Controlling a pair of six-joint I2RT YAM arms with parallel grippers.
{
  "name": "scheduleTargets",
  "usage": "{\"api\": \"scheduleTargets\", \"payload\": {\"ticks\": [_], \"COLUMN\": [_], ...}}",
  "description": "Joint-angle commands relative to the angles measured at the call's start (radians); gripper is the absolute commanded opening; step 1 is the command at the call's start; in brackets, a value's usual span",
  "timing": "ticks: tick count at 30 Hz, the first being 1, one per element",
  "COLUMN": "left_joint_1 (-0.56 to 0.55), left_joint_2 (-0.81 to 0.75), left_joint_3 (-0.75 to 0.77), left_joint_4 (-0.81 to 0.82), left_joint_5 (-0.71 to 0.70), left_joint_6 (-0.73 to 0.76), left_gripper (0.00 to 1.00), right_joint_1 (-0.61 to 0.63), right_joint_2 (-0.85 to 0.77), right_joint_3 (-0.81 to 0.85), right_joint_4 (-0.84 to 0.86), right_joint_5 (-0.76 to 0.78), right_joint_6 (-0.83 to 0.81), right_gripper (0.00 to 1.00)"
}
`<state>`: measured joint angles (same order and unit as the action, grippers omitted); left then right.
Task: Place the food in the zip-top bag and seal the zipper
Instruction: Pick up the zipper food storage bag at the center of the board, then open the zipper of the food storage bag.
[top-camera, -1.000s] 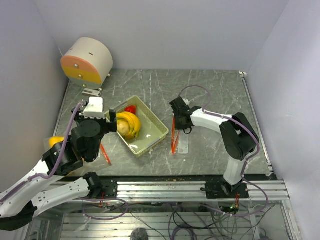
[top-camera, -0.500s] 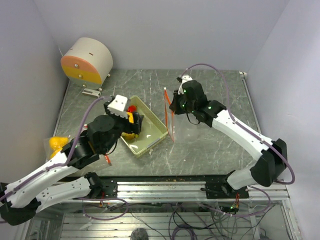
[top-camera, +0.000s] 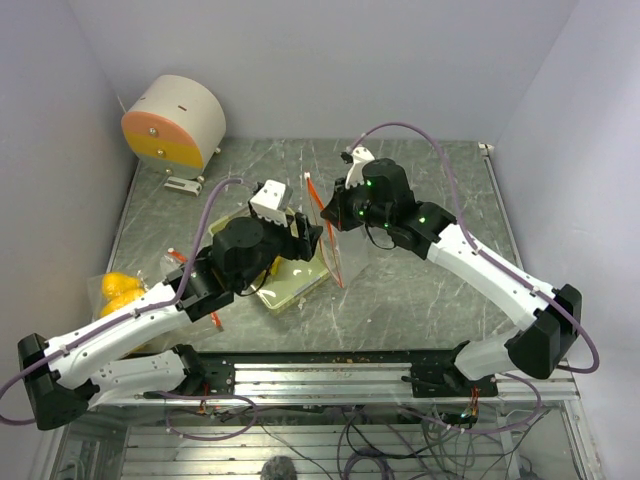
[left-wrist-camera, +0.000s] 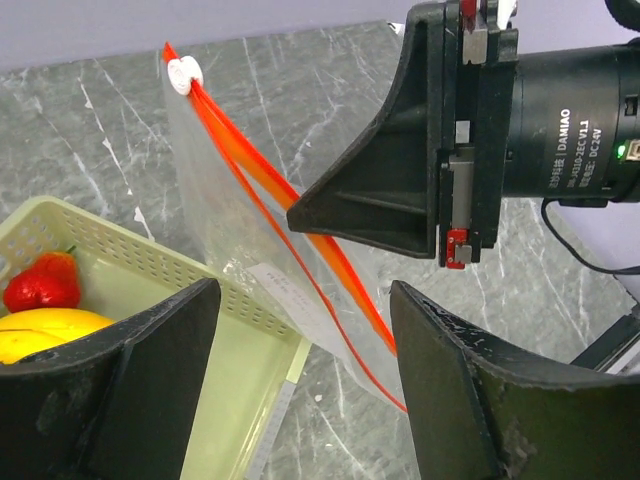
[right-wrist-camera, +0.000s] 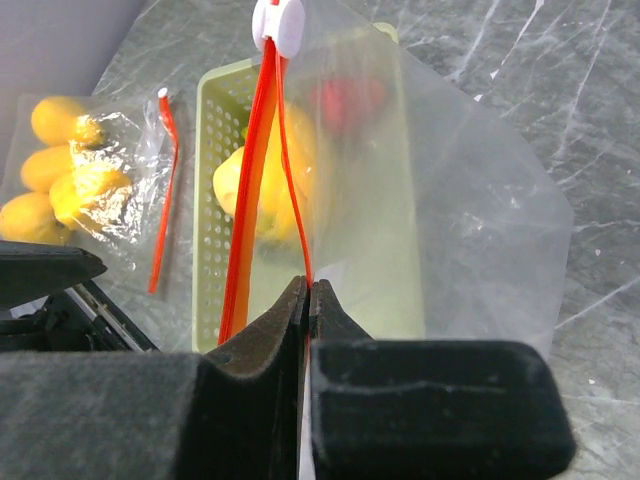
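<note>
The right gripper is clamped on what appears to be one lip of the zipper. It holds the zip-top bag hanging edge-up just beside the pale green tray, evidently to present the mouth to the left gripper, whose jaws stand apart and empty before the strip. The food, a yellow fruit and a red bell pepper, lies in the tray, the fruit partly cut off. It cannot be determined whether the left fingers touch the film or how far the mouth is parted.
</note>
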<state>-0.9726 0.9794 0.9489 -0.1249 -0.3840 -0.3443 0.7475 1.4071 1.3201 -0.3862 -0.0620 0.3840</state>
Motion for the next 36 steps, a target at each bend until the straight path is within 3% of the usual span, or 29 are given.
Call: {"api": "scheduleTargets", "payload": {"ticks": [1,18,21,24,28,36], "left_joint_1": [-0.005,-0.003,-0.004,-0.003,-0.004,-0.003], "left_joint_2": [0.016,0.121,0.141,0.137,0.084,-0.046], "left_joint_3": [-0.011,-0.075,-0.069,-0.065,-0.026,0.130], "left_joint_4": [0.096,0.189,0.184,0.149,0.036,-0.281], "left_joint_5": [0.015,0.039,0.021,-0.051,-0.204,-0.575], "left_joint_6": [-0.056,-0.103,-0.095,-0.081,-0.034,0.089], "left_gripper": [0.79,0.59,0.47,0.25,0.07,0.07], "right_joint_1": [0.011,0.021,0.022,0.023,0.022,0.024], "right_joint_2": [-0.040,-0.119,-0.129,-0.135,-0.131,-0.089], "right_joint_3": [0.025,0.021,0.021,0.030,0.063,0.162], "right_joint_4": [0.028,0.013,0.003,-0.025,-0.102,-0.332], "right_joint_5": [-0.017,-0.023,-0.007,0.029,0.113,0.431], "right_joint_6": [-0.007,0.002,-0.001,-0.008,-0.033,-0.048], "right_gripper": [0.00,0.00,0.00,0.00,0.00,0.00]}}
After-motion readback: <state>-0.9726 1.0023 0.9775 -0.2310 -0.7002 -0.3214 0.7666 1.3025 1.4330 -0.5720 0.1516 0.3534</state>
